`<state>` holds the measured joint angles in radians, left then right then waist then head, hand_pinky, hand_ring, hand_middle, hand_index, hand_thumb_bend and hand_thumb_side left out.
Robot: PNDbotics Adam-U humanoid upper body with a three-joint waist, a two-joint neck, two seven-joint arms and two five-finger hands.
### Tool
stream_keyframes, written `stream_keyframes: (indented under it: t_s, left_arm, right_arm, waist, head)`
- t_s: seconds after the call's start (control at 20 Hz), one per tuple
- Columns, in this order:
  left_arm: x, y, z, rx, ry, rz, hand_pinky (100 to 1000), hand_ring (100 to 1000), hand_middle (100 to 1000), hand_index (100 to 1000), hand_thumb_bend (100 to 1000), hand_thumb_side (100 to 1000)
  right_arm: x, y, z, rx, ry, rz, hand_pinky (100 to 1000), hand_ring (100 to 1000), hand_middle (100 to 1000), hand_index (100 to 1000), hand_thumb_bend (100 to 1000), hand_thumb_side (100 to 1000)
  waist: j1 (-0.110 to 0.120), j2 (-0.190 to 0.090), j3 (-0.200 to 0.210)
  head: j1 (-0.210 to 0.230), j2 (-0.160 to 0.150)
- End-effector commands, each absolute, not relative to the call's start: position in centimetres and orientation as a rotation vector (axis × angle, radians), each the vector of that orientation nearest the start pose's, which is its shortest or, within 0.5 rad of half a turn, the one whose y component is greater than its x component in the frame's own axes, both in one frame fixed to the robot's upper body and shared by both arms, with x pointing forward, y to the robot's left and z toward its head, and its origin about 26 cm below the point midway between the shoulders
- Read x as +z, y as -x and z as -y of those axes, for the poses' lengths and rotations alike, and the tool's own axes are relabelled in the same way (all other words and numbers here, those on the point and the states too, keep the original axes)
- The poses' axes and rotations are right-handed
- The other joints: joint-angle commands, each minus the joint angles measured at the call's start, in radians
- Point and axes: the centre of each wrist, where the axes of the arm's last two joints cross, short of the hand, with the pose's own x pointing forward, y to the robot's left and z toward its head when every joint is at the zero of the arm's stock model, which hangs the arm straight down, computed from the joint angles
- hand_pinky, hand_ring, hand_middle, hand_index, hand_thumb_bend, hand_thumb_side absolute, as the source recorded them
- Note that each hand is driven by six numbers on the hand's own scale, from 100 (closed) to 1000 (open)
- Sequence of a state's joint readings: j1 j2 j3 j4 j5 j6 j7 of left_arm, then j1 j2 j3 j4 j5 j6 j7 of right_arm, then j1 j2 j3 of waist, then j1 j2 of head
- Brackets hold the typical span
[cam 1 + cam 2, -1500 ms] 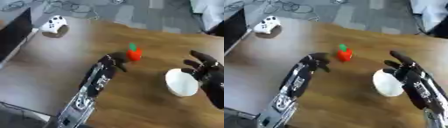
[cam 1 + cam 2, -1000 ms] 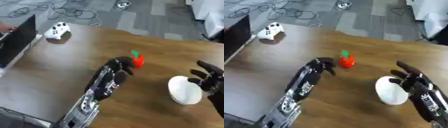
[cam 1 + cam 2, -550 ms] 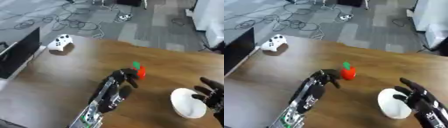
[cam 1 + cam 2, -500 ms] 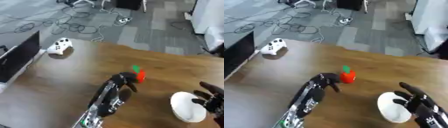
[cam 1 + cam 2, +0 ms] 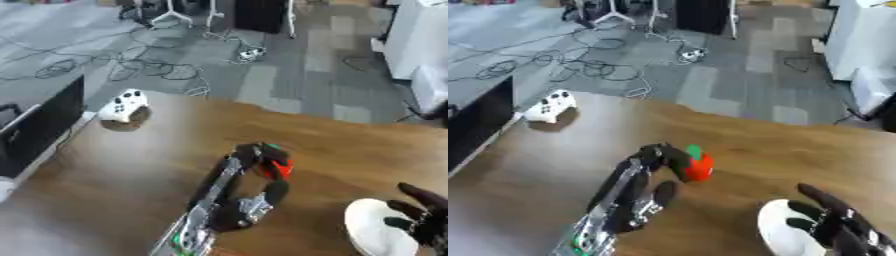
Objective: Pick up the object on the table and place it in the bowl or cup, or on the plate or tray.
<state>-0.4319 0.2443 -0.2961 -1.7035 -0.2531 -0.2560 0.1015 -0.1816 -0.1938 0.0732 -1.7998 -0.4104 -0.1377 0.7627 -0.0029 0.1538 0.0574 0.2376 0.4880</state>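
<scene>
A small red object with a green top (image 5: 700,167) sits on the wooden table, near the middle. My left hand (image 5: 658,157) reaches in from below and its fingers (image 5: 266,168) are still above and short of the red object. To the lower right lies a white bowl (image 5: 374,234). My right hand (image 5: 840,224) hovers open beside the bowl at the lower right corner, fingers spread.
A white game controller (image 5: 123,104) rests near the table's far left edge. A black monitor (image 5: 37,131) stands along the left side. Beyond the table's far edge (image 5: 332,120) the floor is strewn with cables (image 5: 553,70).
The camera has tilted up, so the whole picture shifted. My left hand has moved up and toward the red object and its fingers are still mostly open. The right hand stays by the bowl.
</scene>
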Motion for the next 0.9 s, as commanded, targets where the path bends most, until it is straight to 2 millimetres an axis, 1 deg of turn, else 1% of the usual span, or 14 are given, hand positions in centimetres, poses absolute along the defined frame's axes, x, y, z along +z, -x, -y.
stream_keyframes:
  t_s: [0.05,0.1,0.2,0.3,0.35,0.4,0.5,0.55,0.6,0.65,0.8,0.9]
  left_arm:
    - [15.5,-35.3,-17.7,-0.781,-0.284,2.416,755,595,592,692,436,621]
    - [15.5,-35.8,-17.6,-0.820,-0.331,2.421,755,595,592,692,436,621]
    - [15.8,-36.8,-17.4,-0.902,-0.411,2.417,797,680,679,748,467,647]
    - [15.9,-37.7,-17.2,-0.986,-0.475,2.398,806,700,702,765,479,654]
    - [16.0,-38.1,-17.2,-1.023,-0.500,2.390,811,714,717,777,479,642]
    - [16.1,-38.4,-17.1,-1.056,-0.521,2.381,811,714,717,777,478,662]
    - [16.1,-39.1,-17.1,-1.112,-0.553,2.359,814,723,724,779,461,669]
    - [15.9,-39.6,-17.1,-1.137,-0.568,2.342,819,737,733,783,418,670]
    - [15.8,-40.0,-17.2,-1.161,-0.585,2.322,817,730,728,780,439,671]
    - [15.6,-40.3,-17.3,-1.181,-0.599,2.304,827,752,745,789,412,677]
    - [14.9,-41.5,-18.0,-1.266,-0.664,2.232,839,770,760,798,411,684]
    - [14.9,-42.0,-18.3,-1.314,-0.699,2.208,838,775,767,801,410,687]
  right_arm:
    - [11.1,-31.0,23.9,0.804,-0.838,2.010,892,943,1000,975,100,538]
    - [11.1,-31.0,23.9,0.808,-0.841,2.011,892,943,1000,975,100,538]
    - [11.1,-31.0,23.7,0.815,-0.849,2.012,893,944,1000,975,100,538]
    - [11.1,-31.0,23.6,0.821,-0.856,2.016,893,944,1000,975,100,538]
    - [11.1,-31.0,23.6,0.825,-0.859,2.019,893,944,1000,975,100,538]
    - [11.1,-31.0,23.5,0.828,-0.863,2.021,893,944,1000,975,100,538]
    - [11.2,-31.1,23.4,0.833,-0.868,2.024,893,944,1000,975,100,538]
    - [11.2,-31.1,23.4,0.836,-0.871,2.025,893,928,1000,975,100,538]
    - [11.2,-31.1,23.3,0.840,-0.874,2.026,893,936,1000,975,100,538]
    - [11.2,-31.1,23.3,0.842,-0.876,2.027,894,923,1000,975,100,537]
    - [11.3,-31.1,23.2,0.851,-0.880,2.030,895,924,1000,976,100,537]
    - [11.3,-31.1,23.1,0.855,-0.882,2.032,896,926,1000,976,100,537]
  waist:
    - [-0.002,-0.008,-0.003]
    - [-0.004,-0.007,-0.005]
    - [-0.011,-0.006,-0.012]
    - [-0.017,-0.005,-0.020]
    - [-0.020,-0.004,-0.025]
    - [-0.023,-0.002,-0.030]
    - [-0.028,0.000,-0.039]
    - [-0.030,0.002,-0.044]
    - [-0.031,0.004,-0.048]
    - [-0.033,0.005,-0.051]
    - [-0.036,0.012,-0.066]
    - [-0.038,0.016,-0.073]
  head:
    - [0.025,0.006]
    - [0.032,0.007]
    - [0.051,0.010]
    - [0.064,0.007]
    - [0.067,0.004]
    - [0.068,0.001]
    - [0.068,-0.002]
    - [0.069,-0.003]
    - [0.069,-0.004]
    - [0.069,-0.005]
    - [0.064,-0.011]
    - [0.061,-0.012]
